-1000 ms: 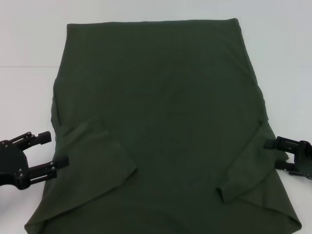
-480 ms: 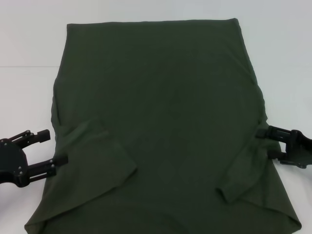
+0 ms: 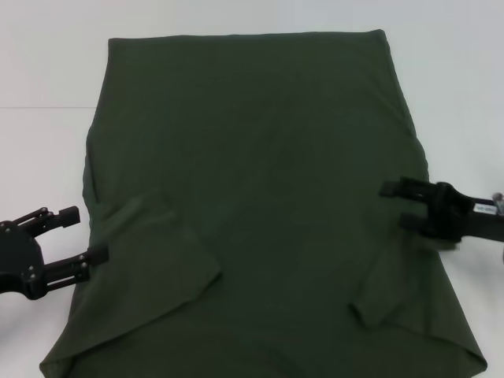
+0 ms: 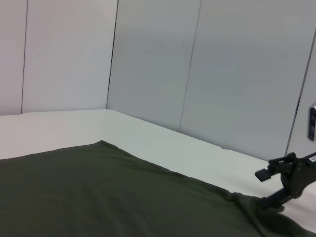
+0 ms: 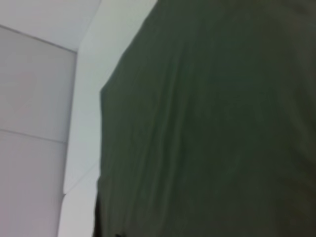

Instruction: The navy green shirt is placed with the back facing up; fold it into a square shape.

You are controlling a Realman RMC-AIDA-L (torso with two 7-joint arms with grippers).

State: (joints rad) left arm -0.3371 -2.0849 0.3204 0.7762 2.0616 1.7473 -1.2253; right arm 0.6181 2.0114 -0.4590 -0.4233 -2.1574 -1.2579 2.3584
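The navy green shirt (image 3: 260, 181) lies flat on the white table, plain side up, with both sleeves folded inward onto the body. Its left sleeve (image 3: 157, 244) and right sleeve (image 3: 390, 276) lie as angled flaps near the front. My left gripper (image 3: 85, 234) stands open at the shirt's left edge, beside the left sleeve fold. Over the shirt's right edge, above the right sleeve, my right gripper (image 3: 396, 205) is open, nothing held between its fingers. In the left wrist view the shirt (image 4: 98, 197) stretches away to the right gripper (image 4: 264, 190). Fabric (image 5: 207, 123) fills most of the right wrist view.
White table (image 3: 47, 79) surrounds the shirt on the left, right and far sides. Grey wall panels (image 4: 197, 74) stand behind the table. The shirt's collar end runs off the near edge of the head view.
My right gripper has moved inward from beside the shirt's right edge to over the fabric. The left gripper has barely moved. The shirt lies as before.
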